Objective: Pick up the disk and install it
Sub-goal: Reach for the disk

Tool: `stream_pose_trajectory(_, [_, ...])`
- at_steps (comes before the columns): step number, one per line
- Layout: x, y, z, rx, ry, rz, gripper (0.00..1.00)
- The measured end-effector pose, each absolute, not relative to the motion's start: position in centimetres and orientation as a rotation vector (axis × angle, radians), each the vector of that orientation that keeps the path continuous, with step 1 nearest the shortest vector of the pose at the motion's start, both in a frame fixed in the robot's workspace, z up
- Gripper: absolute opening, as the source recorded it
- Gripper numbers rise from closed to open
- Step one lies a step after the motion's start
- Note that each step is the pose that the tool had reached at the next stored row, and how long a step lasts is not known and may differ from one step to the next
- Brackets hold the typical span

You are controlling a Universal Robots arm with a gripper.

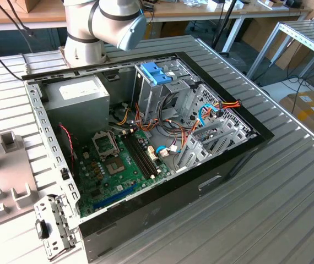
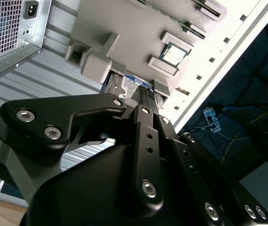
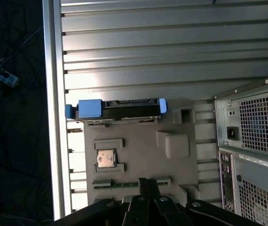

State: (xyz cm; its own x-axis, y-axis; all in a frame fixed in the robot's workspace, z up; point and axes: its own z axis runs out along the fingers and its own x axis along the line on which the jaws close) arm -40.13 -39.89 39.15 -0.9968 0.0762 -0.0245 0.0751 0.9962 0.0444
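Nearest: gripper, jaws drawn together, nothing held. Poised over the grey fixture plate, apparently clear of it. Just ahead on the plate, a bare processor chip in its pocket.

Farther along the same line, at the plate's far edge: the disk, standing on edge in a slot, blue side rails at both ends. Long axis crosswise to the line from gripper to disk, so showing a long thin edge, not an end. Well apart from the gripper, with nothing between but the chip and low plate blocks. Judged: approach not yet made, pick not begun.

Beside the plate, the rear of the computer case, vent grilles and power socket facing out. Under everything, a ribbed metal table, ridged and shiny.

In the exterior view, case lying open:
- power supply toward the far left corner
- light-blue latch at the far side
- green motherboard nearer

Arm mounted at the table's far edge. Beyond: workbenches, and cardboard boxes on the floor at the exterior view's right.
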Motion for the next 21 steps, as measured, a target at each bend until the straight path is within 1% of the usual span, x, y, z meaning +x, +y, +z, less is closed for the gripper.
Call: stream_pose_trajectory(21, [-41.3, -39.9, 39.1, 0.118, 3.113, 0.068, 0.11])
